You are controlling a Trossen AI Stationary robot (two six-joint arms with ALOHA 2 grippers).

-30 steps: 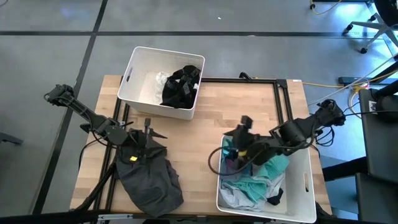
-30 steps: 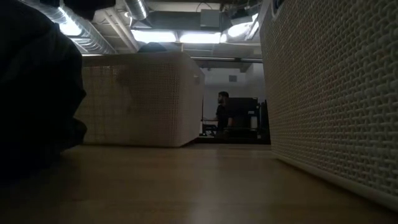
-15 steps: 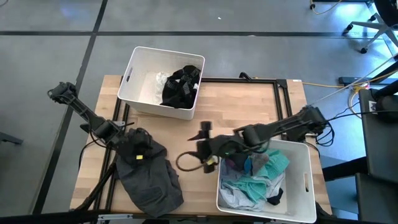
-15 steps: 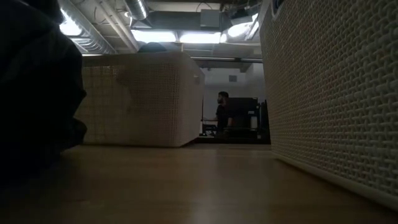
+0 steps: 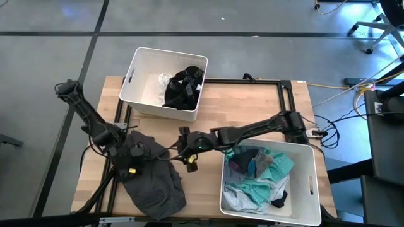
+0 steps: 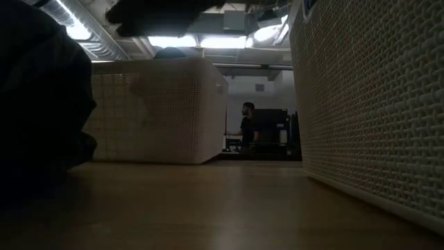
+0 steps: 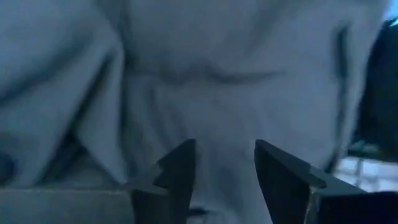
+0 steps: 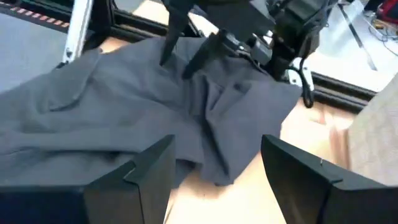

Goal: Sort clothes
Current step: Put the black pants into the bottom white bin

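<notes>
— Two end effectors near the dark grey garment [image 5: 151,183] right now; can you place them for me?

— From my station, the left end effector [image 5: 134,159] sits over the upper part of that garment, at the front left of the worktop [image 5: 240,107]. Through its wrist camera the fingers [image 7: 176,174] stand apart with grey cloth just ahead of them and nothing between them. I cannot tell whether the tips touch the fabric.

— And the right one?

— The right end effector [image 5: 184,144] is stretched across the middle of the worktop, just beside the garment's right edge. Its fingers [image 8: 134,177] are spread wide and hold nothing; the grey cloth [image 8: 124,118] lies in front of them, with the left end effector [image 8: 186,46] on its far side.

— Where is the rest of the laundry?

— I see a black garment [image 5: 183,88] in the far white bin [image 5: 142,69]. The teal garment [image 5: 265,180] and pale pieces lie piled in the near white bin [image 5: 309,183], at the front right, well apart from both end effectors.
</notes>
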